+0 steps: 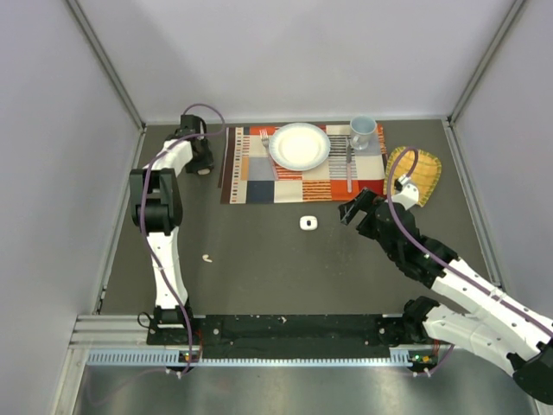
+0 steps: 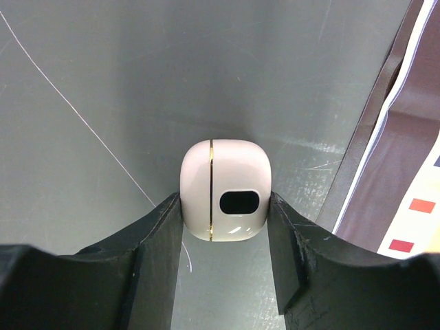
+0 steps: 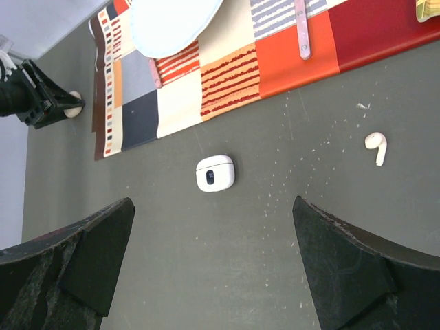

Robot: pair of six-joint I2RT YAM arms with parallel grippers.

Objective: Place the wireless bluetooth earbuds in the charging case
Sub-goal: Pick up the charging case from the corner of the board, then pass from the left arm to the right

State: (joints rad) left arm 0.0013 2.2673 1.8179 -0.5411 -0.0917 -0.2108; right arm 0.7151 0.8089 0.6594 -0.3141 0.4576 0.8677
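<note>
A pale pinkish-beige charging case [image 2: 223,189], lid closed along a gold seam, sits between my left gripper's [image 2: 223,199] fingers, which touch both its sides. This happens at the far left, beside the placemat's edge [image 1: 205,167]. A white charging case [image 1: 308,223], also closed, lies mid-table, and the right wrist view has it [image 3: 215,172] ahead of my open right gripper [image 3: 212,205], whose jaws hold nothing. One white earbud [image 3: 376,146] lies to the right of that case. A pale earbud [image 1: 206,257] lies on the table near the left arm.
A striped placemat [image 1: 302,183] at the back carries a white plate [image 1: 300,145], a fork [image 1: 266,143], a knife [image 1: 348,169] and a blue mug [image 1: 362,131]. A yellow woven mat [image 1: 423,173] lies at the right. Grey walls enclose the table.
</note>
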